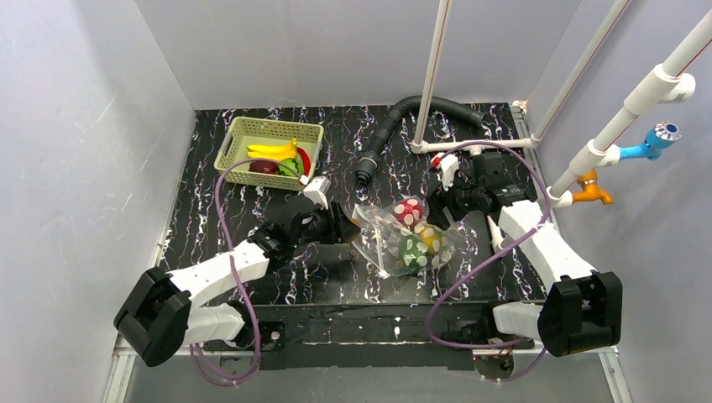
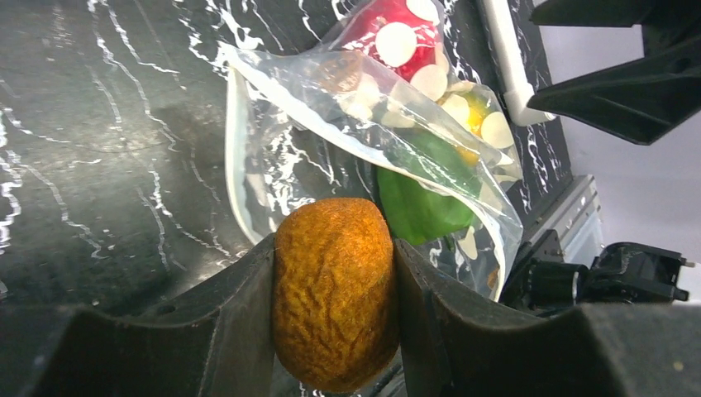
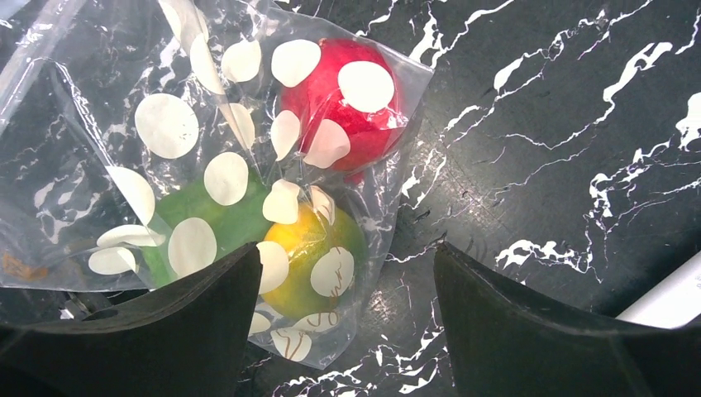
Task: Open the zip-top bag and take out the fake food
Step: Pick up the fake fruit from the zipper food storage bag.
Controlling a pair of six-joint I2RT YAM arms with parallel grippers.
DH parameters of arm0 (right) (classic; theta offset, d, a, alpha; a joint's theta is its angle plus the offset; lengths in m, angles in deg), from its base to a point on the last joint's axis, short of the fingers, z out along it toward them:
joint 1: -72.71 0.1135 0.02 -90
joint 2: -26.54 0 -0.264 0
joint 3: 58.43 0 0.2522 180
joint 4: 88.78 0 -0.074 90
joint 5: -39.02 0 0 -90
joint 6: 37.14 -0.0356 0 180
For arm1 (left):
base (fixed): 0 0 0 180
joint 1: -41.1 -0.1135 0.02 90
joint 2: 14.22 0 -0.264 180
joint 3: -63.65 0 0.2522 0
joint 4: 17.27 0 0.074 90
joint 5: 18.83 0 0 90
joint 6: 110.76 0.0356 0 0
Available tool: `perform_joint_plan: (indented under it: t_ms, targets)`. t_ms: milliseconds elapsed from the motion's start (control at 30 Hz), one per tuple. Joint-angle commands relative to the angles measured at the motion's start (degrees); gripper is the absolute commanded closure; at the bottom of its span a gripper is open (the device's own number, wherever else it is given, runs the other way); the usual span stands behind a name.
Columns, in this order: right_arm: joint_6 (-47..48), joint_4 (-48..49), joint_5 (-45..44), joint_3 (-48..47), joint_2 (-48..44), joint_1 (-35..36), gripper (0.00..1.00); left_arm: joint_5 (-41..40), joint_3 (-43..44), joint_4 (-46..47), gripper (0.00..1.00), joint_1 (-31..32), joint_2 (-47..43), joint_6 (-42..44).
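Here, the black marbled bench (image 1: pixel 210 218) carries the zip-top bag (image 1: pixel 403 239) near its middle. The pale green basket (image 1: pixel 269 123) stands at the far left, with a banana (image 1: pixel 270 151) inside. The left hand (image 1: pixel 342 227), just left of the bag, grips an orange-brown piece (image 2: pixel 335 289) between both fingers. The right hand (image 3: pixel 345 252) hangs over the bag's right side, fingers wide apart, holding nothing. Inside the bag lie a red apple (image 3: pixel 339 99), a green piece (image 3: pixel 207 215) and a yellow piece (image 3: pixel 310 248).
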Motion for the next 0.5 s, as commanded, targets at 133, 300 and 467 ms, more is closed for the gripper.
perform_joint_plan:
  t_ms: [133,300,467]
  targets:
    - [1.4,-0.2,3.2,-0.1,-2.6,-1.2,0.17,-4.7,1.1,-7.1,1.00,-2.8,-5.5,4.8]
    - [1.6,-0.4,3.5,-0.1,-2.5,-1.2,0.16,-4.8,2.8,-9.0,1.00,-5.6,-6.8,6.3]
    - [1.9,-0.5,3.8,0.1,-2.4,-1.3,0.15,-3.9,4.9,-11.0,1.00,-8.7,-6.4,7.9]
